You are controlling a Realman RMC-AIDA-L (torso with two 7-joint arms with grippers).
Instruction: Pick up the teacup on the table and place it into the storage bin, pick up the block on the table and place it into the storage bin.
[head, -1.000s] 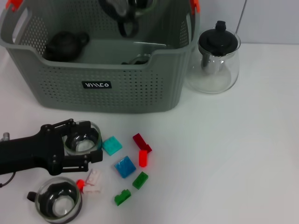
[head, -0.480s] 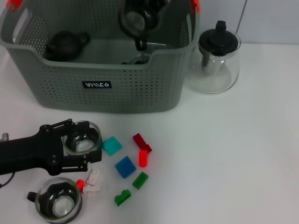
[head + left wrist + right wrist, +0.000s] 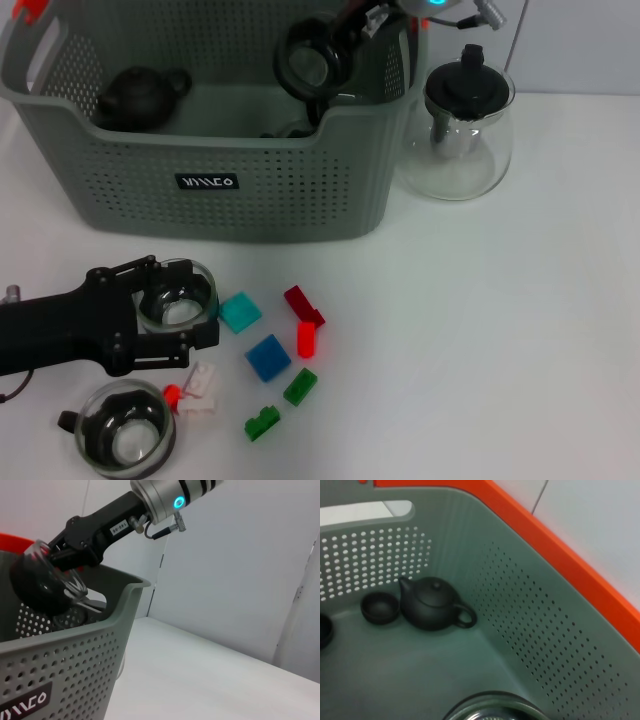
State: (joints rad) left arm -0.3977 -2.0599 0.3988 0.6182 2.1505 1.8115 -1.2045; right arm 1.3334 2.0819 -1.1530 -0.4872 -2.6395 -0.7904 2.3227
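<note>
- Your left gripper (image 3: 178,305) hasn't budged on the table, its fingers closed round a glass teacup (image 3: 176,298) beside the teal block (image 3: 240,311).
- Your right gripper (image 3: 345,45), gripping another teacup (image 3: 310,62), has carried it rightward over the storage bin (image 3: 210,150), closer to the bin's right wall.

bin (image 3: 250,200) interior: black teapot (image 3: 432,605), small cup (image 3: 379,608) | middle floor free

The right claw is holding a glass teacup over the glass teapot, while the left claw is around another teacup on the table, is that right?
Not quite. In the head view the right claw holds its glass teacup over the storage bin, not the teapot. The left claw is around another teacup on the table.
</note>
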